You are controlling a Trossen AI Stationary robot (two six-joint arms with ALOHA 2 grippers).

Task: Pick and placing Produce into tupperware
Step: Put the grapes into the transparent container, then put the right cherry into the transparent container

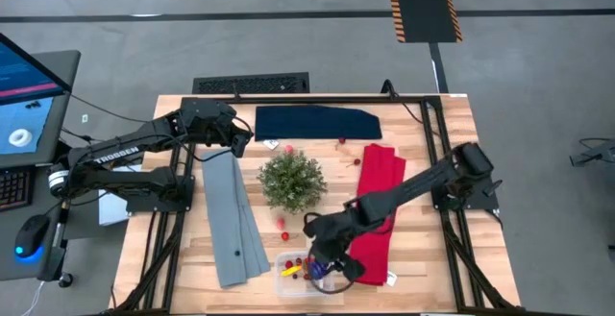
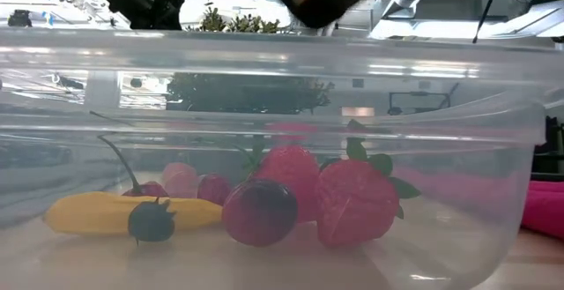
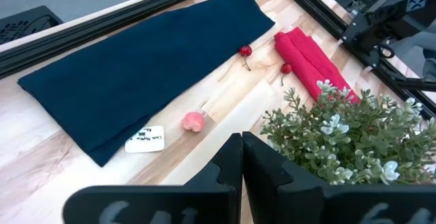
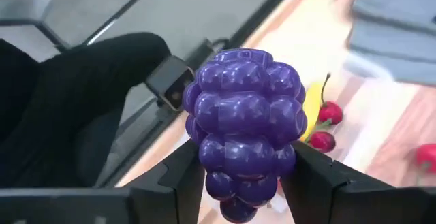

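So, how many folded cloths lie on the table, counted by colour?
navy cloth: 1
grey cloth: 1
red cloth: 1
Total: 3

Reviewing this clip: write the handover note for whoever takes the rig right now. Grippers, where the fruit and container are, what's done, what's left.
Right gripper: shut on the purple grape cluster, above the clear container at the table's front edge.
Left gripper: shut, empty, waiting at the back left near the green plant.
Done: banana, strawberries, cherries and dark berries are in the container.
Left: drop the grapes in; then fetch the loose pieces, a pink one by the navy cloth, cherries by the red cloth, red ones in front of the plant.
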